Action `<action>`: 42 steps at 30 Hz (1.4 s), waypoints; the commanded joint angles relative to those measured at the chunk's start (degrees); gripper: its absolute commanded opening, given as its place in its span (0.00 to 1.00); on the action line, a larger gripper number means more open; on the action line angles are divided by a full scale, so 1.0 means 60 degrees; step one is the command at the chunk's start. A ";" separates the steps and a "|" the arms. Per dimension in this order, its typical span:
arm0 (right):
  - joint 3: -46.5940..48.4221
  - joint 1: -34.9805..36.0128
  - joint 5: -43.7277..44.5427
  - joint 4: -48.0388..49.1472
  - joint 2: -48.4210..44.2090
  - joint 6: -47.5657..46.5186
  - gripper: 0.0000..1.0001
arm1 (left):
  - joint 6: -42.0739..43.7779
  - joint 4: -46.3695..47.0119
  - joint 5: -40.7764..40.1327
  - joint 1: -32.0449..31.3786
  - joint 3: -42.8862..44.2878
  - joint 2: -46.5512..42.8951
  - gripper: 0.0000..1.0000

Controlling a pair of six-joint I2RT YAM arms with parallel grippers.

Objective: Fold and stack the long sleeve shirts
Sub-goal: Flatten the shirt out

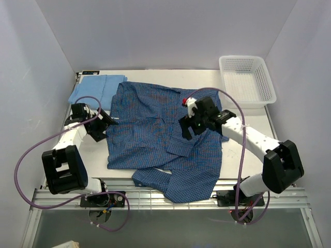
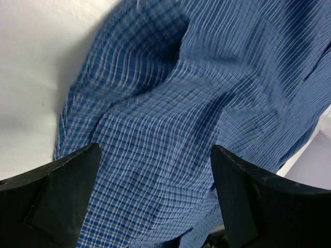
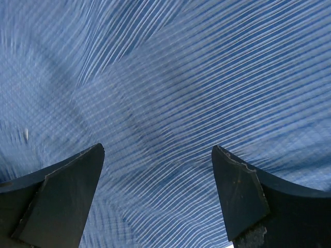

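The dark blue checked shirt (image 1: 160,129) lies rumpled and partly folded across the middle of the table, one part hanging over the near edge. The plain light blue shirt (image 1: 95,88) lies folded at the back left. My left gripper (image 1: 105,123) sits at the checked shirt's left edge, open, the checked cloth (image 2: 155,144) below its wide-apart fingers (image 2: 62,191). My right gripper (image 1: 199,120) hovers over the shirt's right half, open too, with only checked fabric (image 3: 165,103) seen between its fingers (image 3: 243,191). Neither holds anything.
A white plastic mesh basket (image 1: 247,80) stands at the back right corner. White walls close in the table on three sides. Bare white tabletop (image 1: 93,160) shows to the left of the checked shirt and at the right (image 1: 245,116).
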 commanded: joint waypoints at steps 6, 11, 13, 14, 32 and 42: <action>-0.1079 0.1942 0.0478 -0.0805 0.0059 -0.0626 0.90 | -0.0302 0.0119 -0.0054 -0.0677 -0.0994 -0.0597 0.98; -0.1080 0.2016 0.0740 -0.0571 0.0806 -0.0875 0.92 | -0.0448 0.0470 -0.0083 -0.1219 -0.0877 -0.0143 0.98; -0.1153 0.2001 0.0975 -0.0278 0.0909 -0.0875 0.92 | -0.0653 0.0791 -0.0113 -0.1409 -0.0877 0.0091 0.98; -0.1139 0.2001 0.0990 -0.0059 0.0953 -0.0890 0.93 | -0.0727 0.0909 -0.0113 -0.1454 -0.0862 0.0150 0.98; 0.0134 0.1519 0.2957 0.0236 0.0338 -0.0187 0.08 | -0.0786 0.1701 -0.0640 -0.1542 -0.0540 0.0519 0.00; 0.2447 -0.0589 0.2616 0.2899 0.0922 -0.0743 0.08 | -0.0581 0.1790 -0.0992 -0.1542 -0.0086 0.0560 0.00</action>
